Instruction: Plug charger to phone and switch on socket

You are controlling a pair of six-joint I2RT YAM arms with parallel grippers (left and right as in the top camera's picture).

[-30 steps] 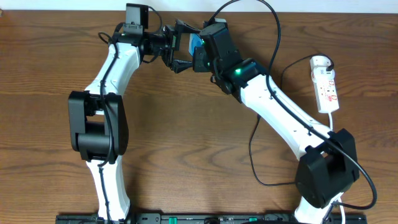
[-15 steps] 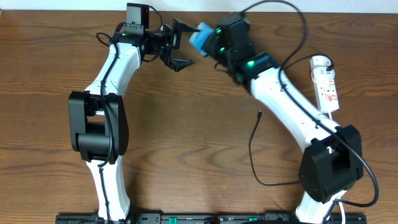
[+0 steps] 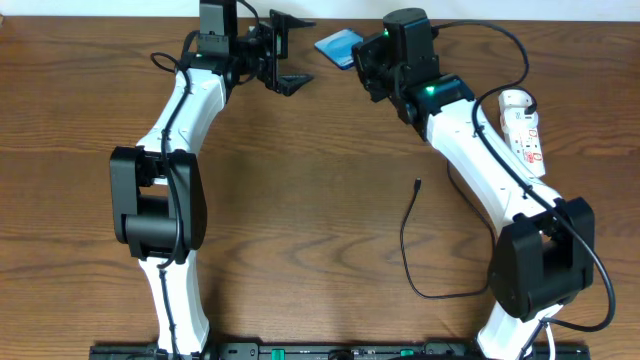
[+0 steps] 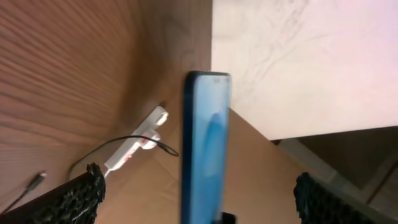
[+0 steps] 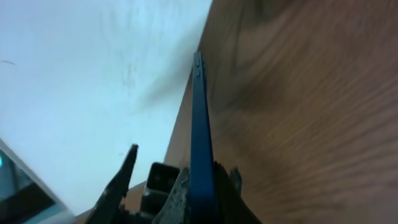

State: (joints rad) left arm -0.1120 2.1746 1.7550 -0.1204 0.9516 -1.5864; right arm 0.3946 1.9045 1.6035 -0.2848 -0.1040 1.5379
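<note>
The phone, cyan-blue screen in a black frame, hangs above the table's back edge with my right gripper shut on its right end. In the right wrist view the phone stands edge-on, rising out of the right gripper. My left gripper is open, a short way left of the phone and not touching it. Its wrist view shows the phone at a slant, its blue screen in view, ahead of the left gripper. The charger lies loose on the table, its plug tip free. The socket lies at the right.
The table's back edge runs just behind both grippers, with a pale floor beyond. The socket and the charger's tip show small in the left wrist view. Black arm cables arc over the right arm.
My right gripper has carried the phone rightward and toward the back edge, out from between the left gripper's open fingers. The left gripper shifted slightly back and stayed open.
</note>
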